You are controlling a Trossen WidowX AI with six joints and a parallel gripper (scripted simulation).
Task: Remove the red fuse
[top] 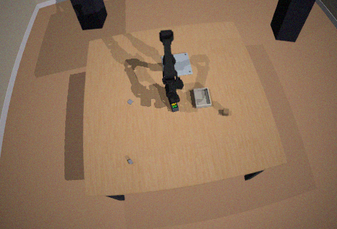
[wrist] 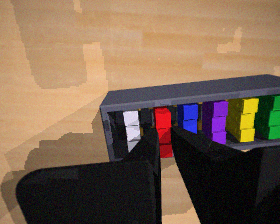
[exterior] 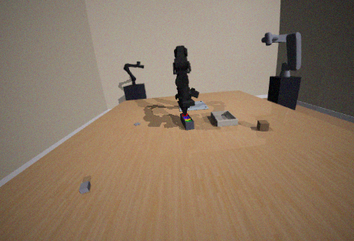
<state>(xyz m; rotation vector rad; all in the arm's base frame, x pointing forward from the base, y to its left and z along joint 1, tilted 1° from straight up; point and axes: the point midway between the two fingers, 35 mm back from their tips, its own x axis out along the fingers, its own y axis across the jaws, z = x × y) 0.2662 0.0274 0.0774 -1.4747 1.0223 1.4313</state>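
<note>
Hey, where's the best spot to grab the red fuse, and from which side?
Grip the red fuse by its upper part, coming straight down from above. It stands upright in the fuse block, tight between the white fuse and blue fuse. The claw is already shut on it.

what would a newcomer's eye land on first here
The row of bright fuses in the dark fuse block at mid-table: white, red, blue, purple, yellow, green. The gripper is shut on the red fuse, second from the block's end. A grey tray sits beside it.
</note>
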